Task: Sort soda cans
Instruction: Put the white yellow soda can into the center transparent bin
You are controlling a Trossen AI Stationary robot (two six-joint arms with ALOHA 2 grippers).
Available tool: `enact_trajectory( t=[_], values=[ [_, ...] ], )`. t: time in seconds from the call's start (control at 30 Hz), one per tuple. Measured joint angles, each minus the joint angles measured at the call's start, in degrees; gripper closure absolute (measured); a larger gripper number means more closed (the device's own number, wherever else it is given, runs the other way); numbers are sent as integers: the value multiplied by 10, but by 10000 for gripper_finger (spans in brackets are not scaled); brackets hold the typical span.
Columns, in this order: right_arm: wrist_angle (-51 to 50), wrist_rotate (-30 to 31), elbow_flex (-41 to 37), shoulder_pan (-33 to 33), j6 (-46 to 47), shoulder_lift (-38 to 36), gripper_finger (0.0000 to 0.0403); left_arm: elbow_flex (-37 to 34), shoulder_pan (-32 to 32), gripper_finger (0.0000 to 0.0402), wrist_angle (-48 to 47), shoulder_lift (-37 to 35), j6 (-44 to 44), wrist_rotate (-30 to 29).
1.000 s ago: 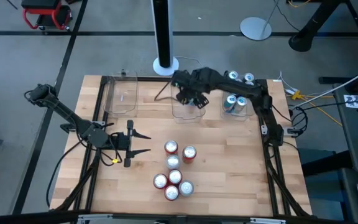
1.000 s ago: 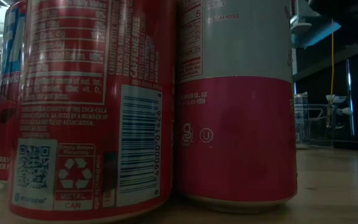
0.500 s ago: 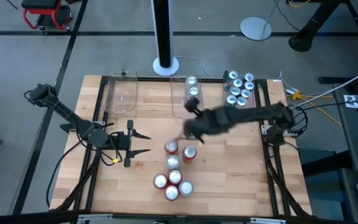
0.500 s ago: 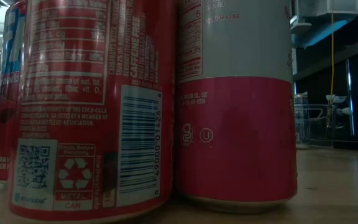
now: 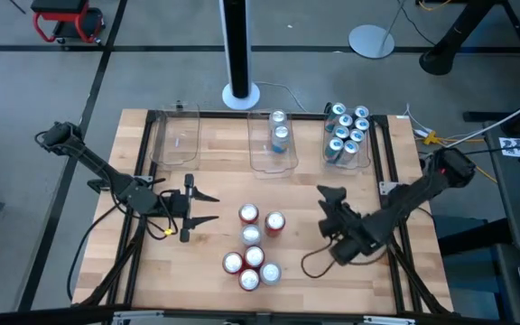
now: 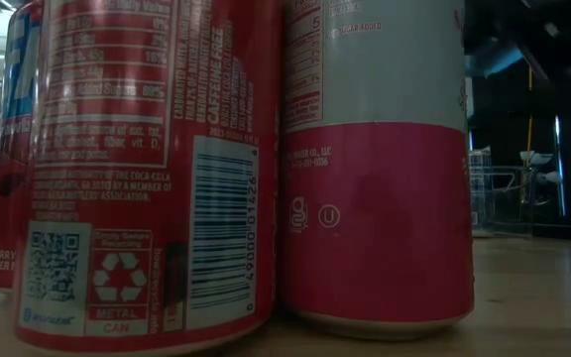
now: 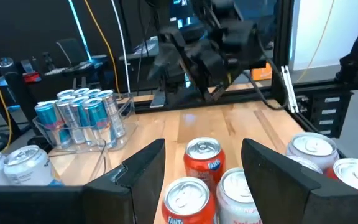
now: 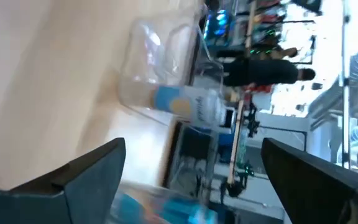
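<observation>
The right gripper (image 5: pixel 330 206) has swung away from the bins at the far edge and now hangs near the tabletop's (image 5: pixel 323 289) right edge, fingers wide, holding nothing. The left gripper (image 5: pixel 208 208) waits near the left edge, half open and empty. Seven soda cans (image 5: pixel 254 248) stand mid-table; others sit in the middle bin (image 5: pixel 273 162) and right bin (image 5: pixel 346 161).

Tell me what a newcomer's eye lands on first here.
Probably the cluster of unsorted cans at the table's middle front, flanked by the left gripper and the open right gripper. Behind them, the right bin is packed with blue cans, and the middle bin holds two.
</observation>
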Motion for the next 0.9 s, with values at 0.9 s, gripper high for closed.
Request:
enact_trajectory(
  t=[0.9],
  values=[
    [366, 106, -188, 58, -63, 3, 29, 92, 89, 194, 5, 60, -42, -21]
  ],
)
